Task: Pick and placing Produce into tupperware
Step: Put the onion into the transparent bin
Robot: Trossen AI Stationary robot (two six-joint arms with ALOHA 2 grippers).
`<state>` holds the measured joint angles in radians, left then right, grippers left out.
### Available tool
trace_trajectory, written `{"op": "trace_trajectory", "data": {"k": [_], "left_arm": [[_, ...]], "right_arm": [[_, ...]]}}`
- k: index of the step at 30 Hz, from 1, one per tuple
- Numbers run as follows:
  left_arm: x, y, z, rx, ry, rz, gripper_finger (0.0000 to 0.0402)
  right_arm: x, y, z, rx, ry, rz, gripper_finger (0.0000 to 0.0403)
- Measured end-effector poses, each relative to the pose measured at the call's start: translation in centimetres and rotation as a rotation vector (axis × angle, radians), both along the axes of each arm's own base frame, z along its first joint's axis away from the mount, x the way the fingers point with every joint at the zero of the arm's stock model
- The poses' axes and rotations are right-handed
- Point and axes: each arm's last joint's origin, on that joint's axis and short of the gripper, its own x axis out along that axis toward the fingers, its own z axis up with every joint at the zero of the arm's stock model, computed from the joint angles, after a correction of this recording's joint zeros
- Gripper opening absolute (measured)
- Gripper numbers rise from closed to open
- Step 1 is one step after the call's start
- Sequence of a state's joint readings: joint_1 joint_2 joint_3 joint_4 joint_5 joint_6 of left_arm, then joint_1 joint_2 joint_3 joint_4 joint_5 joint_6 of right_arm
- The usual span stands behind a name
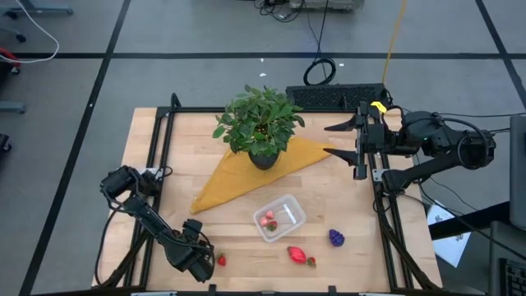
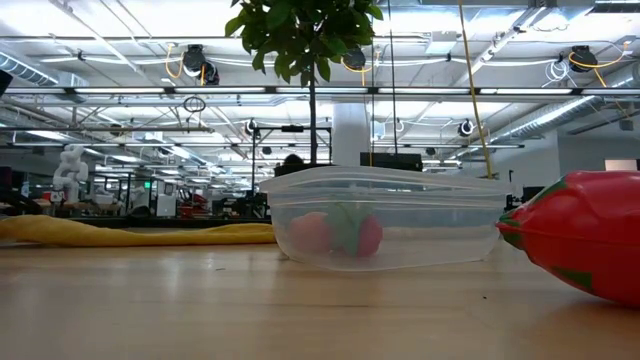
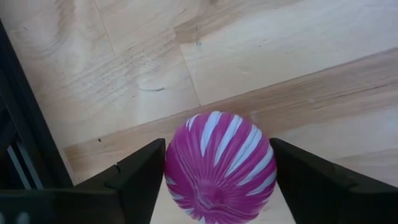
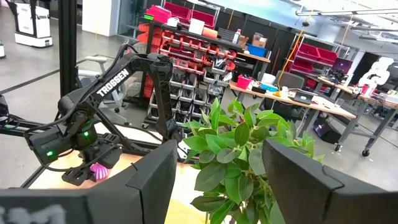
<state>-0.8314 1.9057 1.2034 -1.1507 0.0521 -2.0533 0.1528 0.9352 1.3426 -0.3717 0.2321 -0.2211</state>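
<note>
Now the left gripper [image 1: 215, 261] is low at the near left part of the table [image 1: 164, 164], its fingers [image 3: 134, 177] standing on both sides of a pink striped round fruit [image 3: 219, 167], close to it; if they press it I cannot tell. To its right lies the tupperware [image 1: 279, 217] with two pieces inside, and farther right a red dragon fruit [image 1: 299, 255] and a purple piece [image 1: 336, 238]. The right gripper [image 1: 339, 140] waits partly open beside the potted plant [image 1: 260, 123]
</note>
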Motion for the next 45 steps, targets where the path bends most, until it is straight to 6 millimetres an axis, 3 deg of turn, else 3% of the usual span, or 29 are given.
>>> {"op": "trace_trajectory", "data": {"k": [7, 18, 32, 45], "left_arm": [[0.0, 0.0, 0.0, 0.0, 0.0, 0.0, 0.0243], [0.0, 0.1, 0.1, 0.004, 0.004, 0.001, 0.0269], [0.6, 0.3, 0.6, -0.005, 0.002, 0.004, 0.0271], [4.4, 0.2, 3.9, -0.06, -0.155, -0.114, 0.0271]], "right_arm": [[0.0, 0.0, 0.0, 0.0, 0.0, 0.0, 0.0228], [0.0, 0.0, 0.0, 0.0, 0.0, 0.0, 0.0228], [0.0, 0.0, 0.0, 0.0, 0.0, 0.0, 0.0228], [0.0, 0.0, 0.0, 0.0, 0.0, 0.0, 0.0228]]}}
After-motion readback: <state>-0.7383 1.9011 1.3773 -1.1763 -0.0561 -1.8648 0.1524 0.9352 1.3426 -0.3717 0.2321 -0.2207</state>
